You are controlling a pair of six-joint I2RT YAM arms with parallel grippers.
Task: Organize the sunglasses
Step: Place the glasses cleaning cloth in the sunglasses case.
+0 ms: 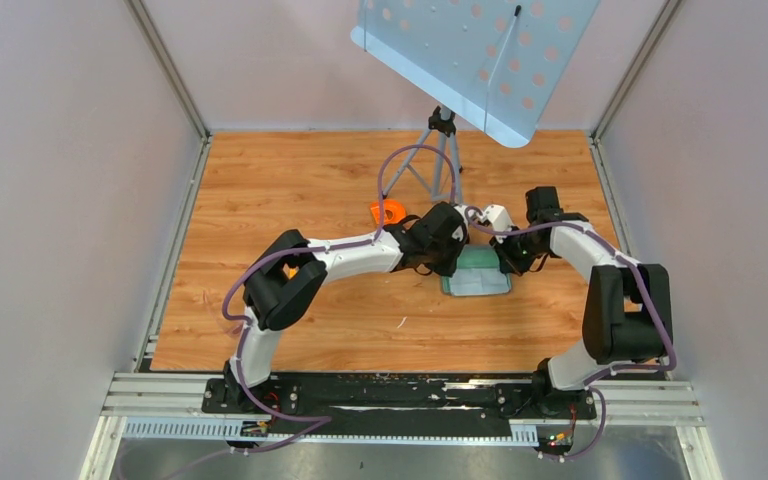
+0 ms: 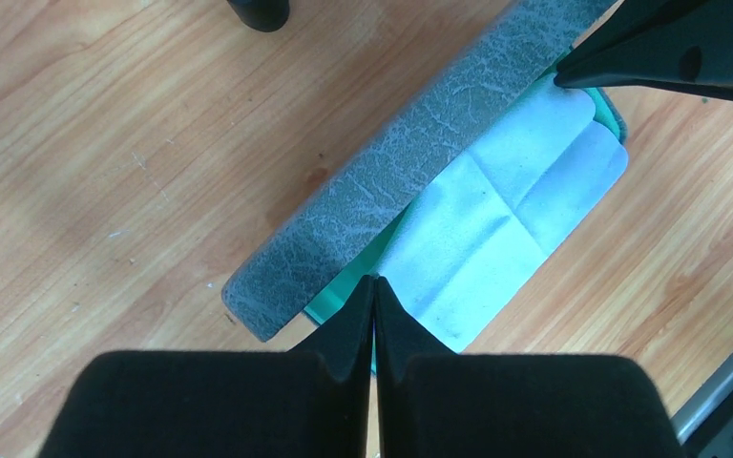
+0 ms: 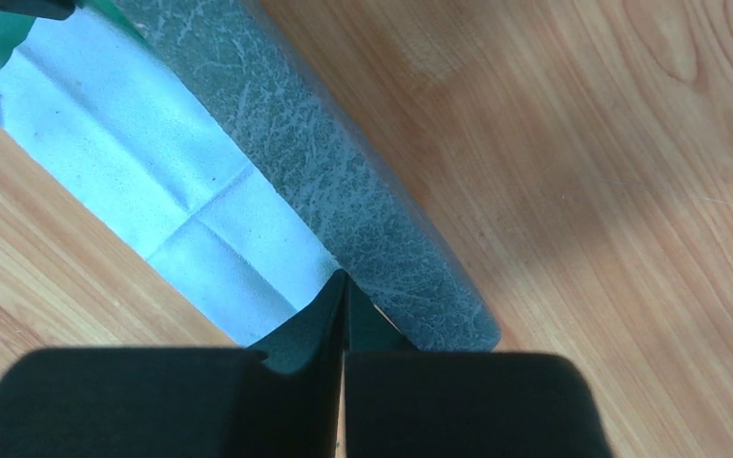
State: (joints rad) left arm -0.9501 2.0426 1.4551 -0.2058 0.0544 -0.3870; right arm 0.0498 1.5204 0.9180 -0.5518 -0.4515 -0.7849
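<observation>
Left arm (image 1: 290, 275): is stretching from its base at the near edge toward the middle of the wooden table (image 1: 290, 180).
Orange object (image 1: 388, 211): is lying just beyond the left arm's wrist; it is too small to tell what it is.
Stand (image 1: 443, 150): is standing on thin legs behind the grippers, carrying a pale perforated panel (image 1: 470, 50).
Left claw (image 2: 374, 286): is clenched, fingers pressed flat together, its tip sitting at the case's left end where the green lining meets the cloth. I cannot tell whether it is pinching anything thin.
Case (image 2: 410, 172): is lying open between the two claws, its textured grey shell running along the cloth's far side.
Cloth (image 2: 506, 219): is lying creased and flat over the green inside, covering most of it.
Sunglasses: are not showing in any view, so I cannot tell what is lying under the cloth.
Right claw (image 3: 344, 281): is clenched too, its tip touching the case's right end beside the cloth's edge.
Right arm (image 1: 625, 300): is bending in from the right.
</observation>
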